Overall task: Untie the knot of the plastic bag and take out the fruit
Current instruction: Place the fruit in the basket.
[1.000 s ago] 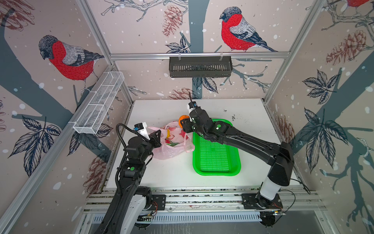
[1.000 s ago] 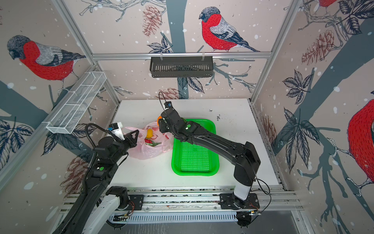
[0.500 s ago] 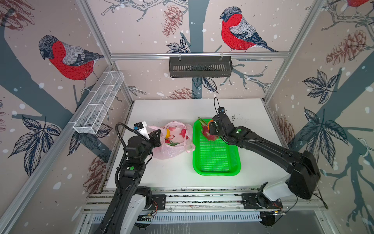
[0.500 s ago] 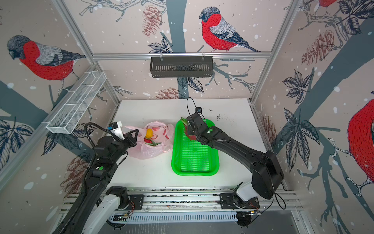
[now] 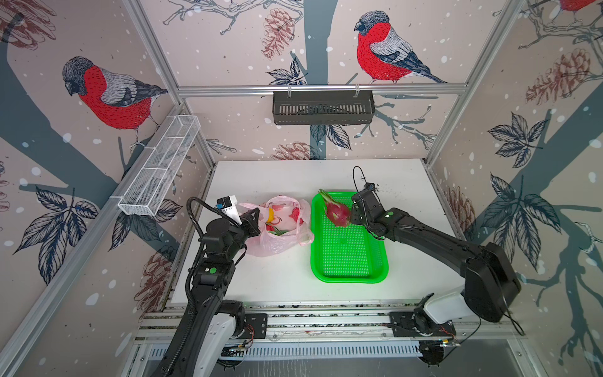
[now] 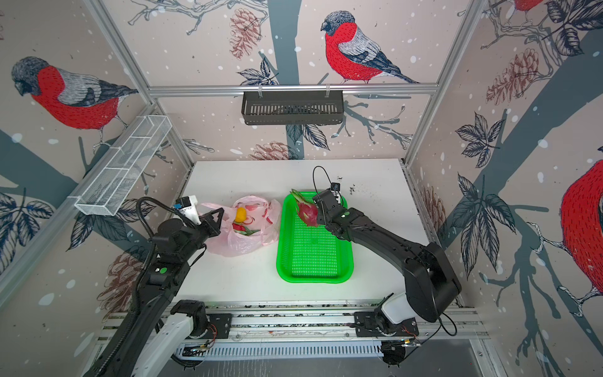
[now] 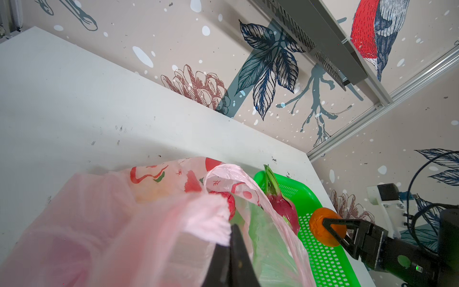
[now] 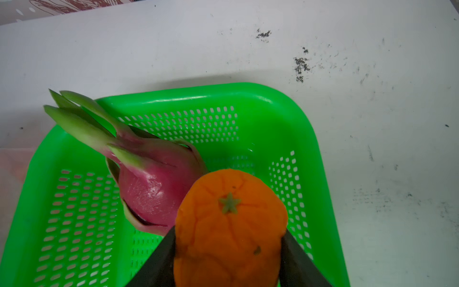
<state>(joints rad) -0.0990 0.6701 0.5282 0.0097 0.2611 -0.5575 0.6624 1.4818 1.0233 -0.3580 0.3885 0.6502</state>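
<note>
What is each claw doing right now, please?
Left claw: shut on the thin translucent pink plastic bag.
Right claw: shut on the round orange citrus fruit, above the bright green perforated tray.

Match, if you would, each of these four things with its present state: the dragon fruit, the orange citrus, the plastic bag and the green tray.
1 dragon fruit
2 orange citrus
3 plastic bag
4 green tray

A pinched by the left gripper
B resting on the white table
C lying in the tray
D held between the fingers of the right gripper

Pairs: 1-C, 2-D, 3-A, 4-B
</note>
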